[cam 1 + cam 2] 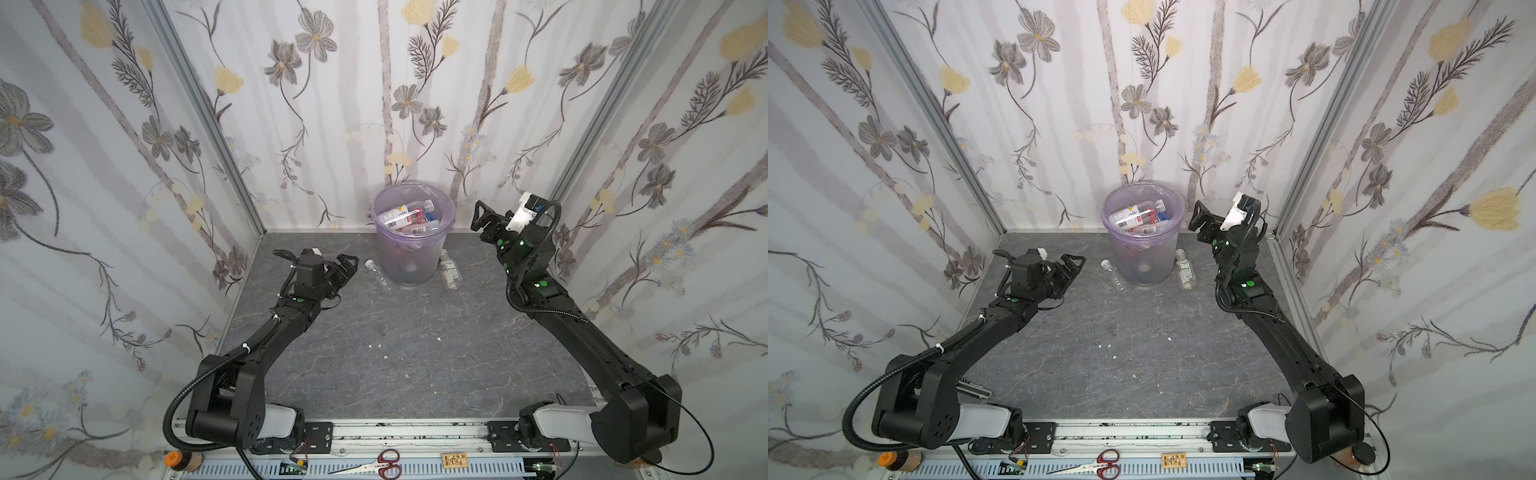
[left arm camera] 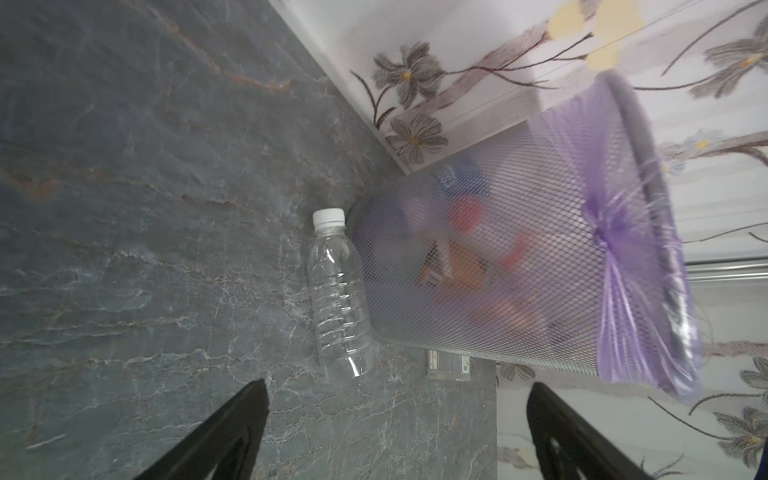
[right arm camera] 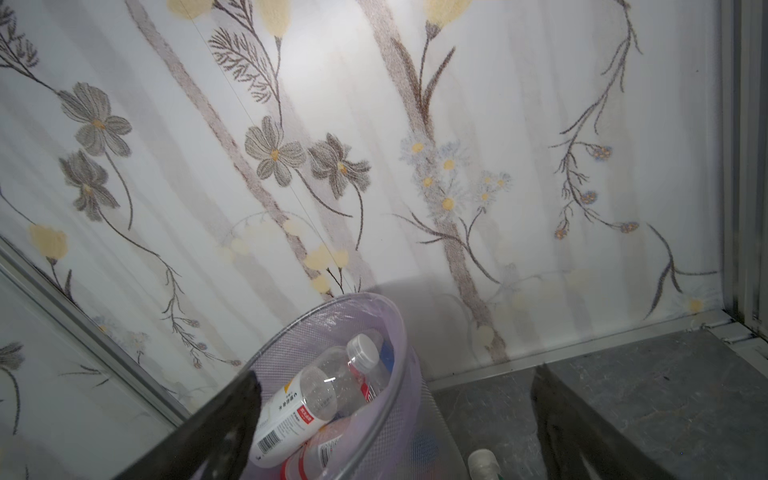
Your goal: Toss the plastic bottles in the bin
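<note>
- Bin holds many plastic bottles;
- clear bottle and labelled bottle lie beside it on worktop, not yet thrown;
- left end effector and right end effector spread, empty.

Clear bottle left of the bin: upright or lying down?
Lying down: the clear bottle rests on its side on the table, beside the bin, white cap on.
</note>
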Tool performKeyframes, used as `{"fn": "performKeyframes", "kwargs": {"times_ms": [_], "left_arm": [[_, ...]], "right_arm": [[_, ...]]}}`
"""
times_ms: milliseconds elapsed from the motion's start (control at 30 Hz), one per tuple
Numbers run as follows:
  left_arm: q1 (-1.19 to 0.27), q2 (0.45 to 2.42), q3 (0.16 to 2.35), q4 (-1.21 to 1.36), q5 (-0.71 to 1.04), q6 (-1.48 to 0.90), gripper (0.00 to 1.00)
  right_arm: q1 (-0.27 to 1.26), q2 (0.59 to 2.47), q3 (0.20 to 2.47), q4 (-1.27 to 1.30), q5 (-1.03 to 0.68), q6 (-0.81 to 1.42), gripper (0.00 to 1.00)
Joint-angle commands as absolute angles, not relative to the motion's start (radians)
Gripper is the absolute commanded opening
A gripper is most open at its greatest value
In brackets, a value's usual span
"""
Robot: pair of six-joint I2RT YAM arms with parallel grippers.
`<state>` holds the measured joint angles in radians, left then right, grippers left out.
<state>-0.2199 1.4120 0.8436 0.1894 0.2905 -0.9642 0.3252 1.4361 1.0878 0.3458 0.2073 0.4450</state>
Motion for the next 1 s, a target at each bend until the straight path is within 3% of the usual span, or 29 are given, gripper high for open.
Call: {"fn": "performKeyframes", "kwargs": {"times_ms": [0, 233, 467, 967], "left_arm": [[-0.212, 1.489, 0.892, 0.199, 0.356, -1.032, 1.00], [-0.204, 1.726, 1.051, 0.198, 0.436, -1.043, 1.00], [-0.200, 1.935, 1.202, 0.190, 0.460, -1.021, 0.93], [-0.201, 2.184, 1.478, 0.080, 0.408, -0.894, 0.83]], "right_arm": [[0.324, 1.389, 1.019, 0.347, 0.185, 0.457, 1.00], [0.356, 1.343, 0.885, 0.361, 0.075, 0.474, 1.00], [0.382, 1.321, 0.806, 0.379, 0.024, 0.469, 1.00], [0.382, 1.265, 0.761, 0.373, 0.012, 0.452, 1.00]]}}
